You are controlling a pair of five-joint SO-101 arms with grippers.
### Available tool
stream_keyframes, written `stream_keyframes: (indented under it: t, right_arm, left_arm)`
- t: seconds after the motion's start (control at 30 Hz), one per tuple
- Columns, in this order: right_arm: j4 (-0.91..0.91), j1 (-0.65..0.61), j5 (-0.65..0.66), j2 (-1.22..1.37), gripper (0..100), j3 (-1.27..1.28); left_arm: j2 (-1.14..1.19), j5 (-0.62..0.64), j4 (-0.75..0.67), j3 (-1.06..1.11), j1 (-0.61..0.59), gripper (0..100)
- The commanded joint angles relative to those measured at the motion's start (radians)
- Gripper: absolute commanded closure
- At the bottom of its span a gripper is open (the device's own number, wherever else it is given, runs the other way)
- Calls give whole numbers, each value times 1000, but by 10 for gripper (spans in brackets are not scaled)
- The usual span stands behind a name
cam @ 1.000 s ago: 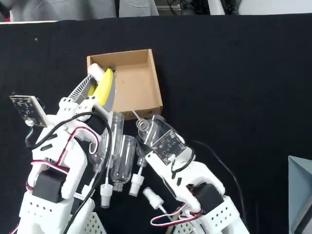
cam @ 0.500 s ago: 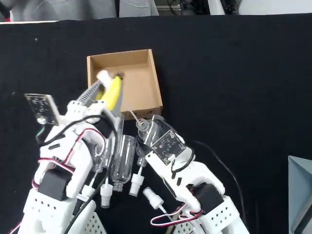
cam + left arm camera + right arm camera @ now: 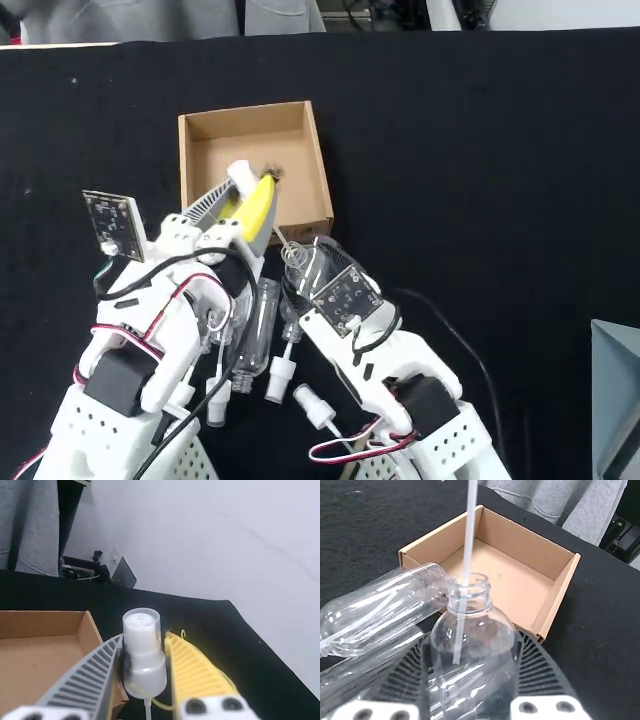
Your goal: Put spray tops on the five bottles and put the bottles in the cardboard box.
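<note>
Left gripper (image 3: 250, 193) is pinching a white spray top (image 3: 143, 655) between its grey and yellow fingers. From the high view it's hanging over the near part of the cardboard box (image 3: 316, 165). Meanwhile the right gripper (image 3: 472, 662) is squeezing a clear bottle (image 3: 470, 630) with its open neck pointing up at that top.

Progress-wise I'm reading this as bottle number one, mid-capping. Nothing is sitting in the box and its floor is showing bare cardboard, so all five are waiting to go in. At least two more clear bottles (image 3: 375, 611) are lying on their sides on the black table (image 3: 480, 150) just beside the held one, between the arms, uncapped as far as I can tell. A few loose spray tops (image 3: 281, 377) are lying near the arm bases.

Smallest bit: the top's dip tube (image 3: 465, 550) is running down through the neck into the held bottle. The cap itself is hanging well above the rim, so I'm guessing seating it is what's coming next.
</note>
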Motion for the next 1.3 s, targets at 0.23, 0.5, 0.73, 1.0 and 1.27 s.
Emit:
stream_keyframes:
  t: [0.23,0.5,0.73,1.0,1.27]
  right_arm:
    - [-38,35,3,-101,917,-36]
    - [-37,37,3,-101,917,-50]
    - [-38,100,-2,-101,917,-53]
    - [-38,117,-64,-101,913,-58]
    - [-38,117,-63,-101,914,-56]
  left_arm:
    - [-8,-9,5,10,58,972]
    - [-8,-11,0,31,74,971]
    - [-9,-117,0,59,156,971]
    - [-3,-117,2,59,156,971]
    - [-3,-121,6,59,156,971]
